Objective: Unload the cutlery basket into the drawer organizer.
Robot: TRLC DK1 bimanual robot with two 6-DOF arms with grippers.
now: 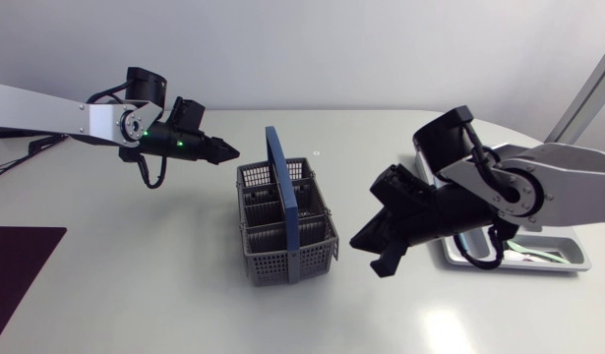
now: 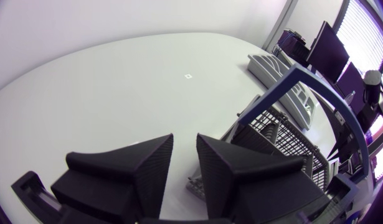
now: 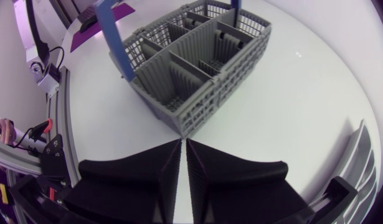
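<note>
basket (image 3: 203, 81) looked empty (organizer (image 1: 538, 266) held cutlery (image 1: 530, 255)), so nearly done; left gripper (image 2: 185, 146) slightly apart, right gripper (image 3: 183, 149) together, both empty.

Cutlery basket (image 1: 272, 258) mid-grey, its walls patterned with a grid of small square holes; its arched handle (image 1: 279, 177) blue; worktop (image 1: 184, 305) plain off-white; drawer organizer (image 1: 538, 265) pale grey; left end effector (image 1: 228, 152) and right end effector (image 1: 369, 256) matte black; mat (image 1: 17, 265) dark maroon.

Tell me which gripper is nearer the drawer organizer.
Right. The right gripper sits between the cutlery basket and the drawer organizer; the left gripper is on the basket's other side, farther off.
</note>
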